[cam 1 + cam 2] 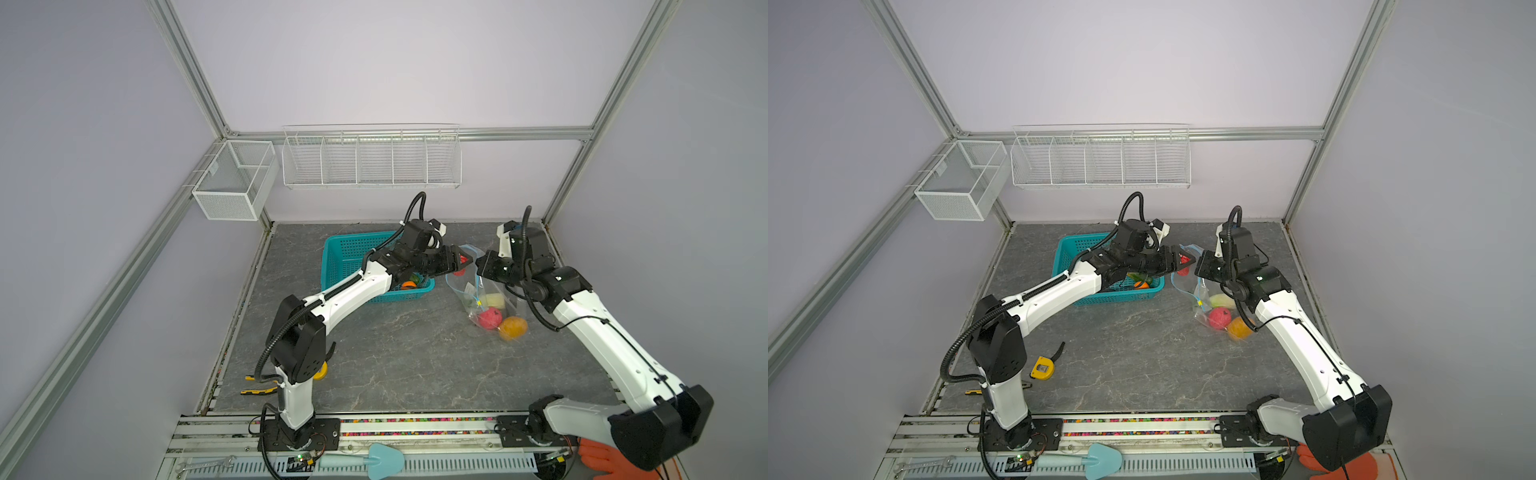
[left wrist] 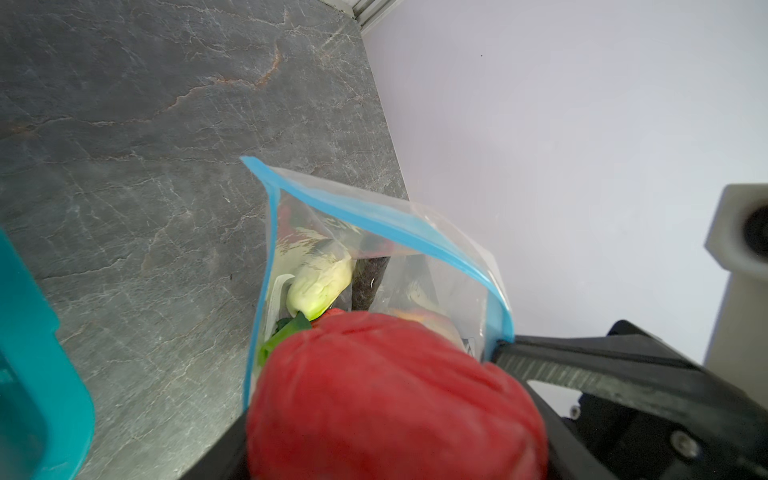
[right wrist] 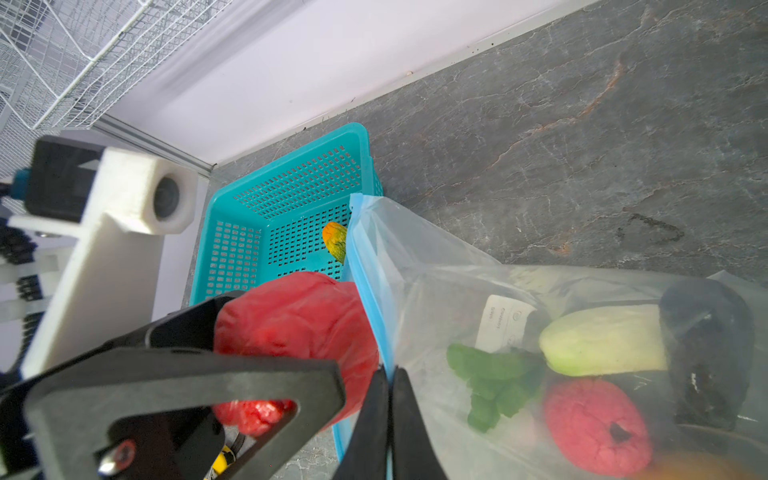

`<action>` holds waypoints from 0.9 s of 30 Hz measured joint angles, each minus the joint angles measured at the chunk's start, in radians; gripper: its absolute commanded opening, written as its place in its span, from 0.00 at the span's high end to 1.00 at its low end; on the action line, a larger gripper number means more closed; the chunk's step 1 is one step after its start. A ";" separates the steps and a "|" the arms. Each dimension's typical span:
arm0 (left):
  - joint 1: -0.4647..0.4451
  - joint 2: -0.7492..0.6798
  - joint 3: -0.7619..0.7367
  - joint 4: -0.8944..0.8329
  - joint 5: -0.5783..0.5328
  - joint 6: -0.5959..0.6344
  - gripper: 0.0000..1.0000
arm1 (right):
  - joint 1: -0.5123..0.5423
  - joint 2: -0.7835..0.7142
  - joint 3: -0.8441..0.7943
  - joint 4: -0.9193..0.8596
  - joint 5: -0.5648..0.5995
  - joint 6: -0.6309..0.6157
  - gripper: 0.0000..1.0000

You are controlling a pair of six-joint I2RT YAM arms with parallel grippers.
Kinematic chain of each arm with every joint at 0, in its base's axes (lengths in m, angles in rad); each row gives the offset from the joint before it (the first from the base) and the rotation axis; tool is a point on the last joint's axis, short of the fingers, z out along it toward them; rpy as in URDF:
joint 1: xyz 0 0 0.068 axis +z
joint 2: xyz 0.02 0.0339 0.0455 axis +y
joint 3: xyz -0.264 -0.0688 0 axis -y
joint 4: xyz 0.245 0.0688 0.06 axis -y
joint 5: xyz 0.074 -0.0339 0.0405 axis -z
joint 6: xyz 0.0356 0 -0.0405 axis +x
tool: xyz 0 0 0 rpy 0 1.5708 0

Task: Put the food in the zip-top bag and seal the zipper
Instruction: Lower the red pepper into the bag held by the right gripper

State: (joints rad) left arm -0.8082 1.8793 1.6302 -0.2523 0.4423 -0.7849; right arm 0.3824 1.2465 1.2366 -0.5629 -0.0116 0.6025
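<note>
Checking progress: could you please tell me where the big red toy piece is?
The big red toy piece is in the left claw, right of the teal basket in a top view, at the zip-top bag's mouth, which the right claw pinches.

The only print stands on a small white label (image 3: pixel 503 323) on the zip-top bag (image 3: pixel 436 266), at ten o'clock from the pale green food piece (image 3: pixel 602 340), and is too blurred to read.
</note>
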 measured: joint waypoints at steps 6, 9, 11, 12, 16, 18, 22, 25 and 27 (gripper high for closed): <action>0.000 0.036 0.000 -0.014 -0.001 0.000 0.58 | 0.000 -0.003 0.001 0.000 0.000 0.004 0.93; 0.000 0.047 0.000 -0.024 -0.002 0.000 0.58 | 0.000 -0.003 0.001 0.000 0.000 0.004 0.93; 0.000 0.047 0.000 -0.029 -0.008 0.000 0.58 | 0.000 -0.003 0.001 0.000 0.000 0.004 0.93; -0.001 0.047 0.000 -0.032 -0.010 0.001 0.58 | 0.000 -0.005 0.001 0.000 0.000 0.004 0.93; -0.002 0.047 0.000 -0.049 -0.027 0.008 0.58 | 0.000 -0.010 0.001 0.000 0.004 0.004 0.93; -0.003 0.047 0.000 -0.061 -0.034 0.011 0.56 | 0.000 -0.012 0.001 0.000 0.004 0.004 0.93; -0.006 0.047 0.000 -0.082 -0.051 0.019 0.49 | 0.000 -0.012 0.001 0.000 0.004 0.004 0.93; -0.011 0.047 0.003 -0.097 -0.060 0.026 0.41 | 0.000 -0.012 0.001 0.000 0.004 0.004 0.93; -0.013 0.047 0.005 -0.105 -0.061 0.030 0.36 | 0.000 -0.012 0.001 0.000 0.004 0.004 0.93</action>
State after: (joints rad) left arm -0.8215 1.9263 1.6348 -0.3569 0.3809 -0.7547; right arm 0.3824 1.2346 1.2377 -0.5629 -0.0074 0.6067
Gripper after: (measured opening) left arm 0.708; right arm 0.071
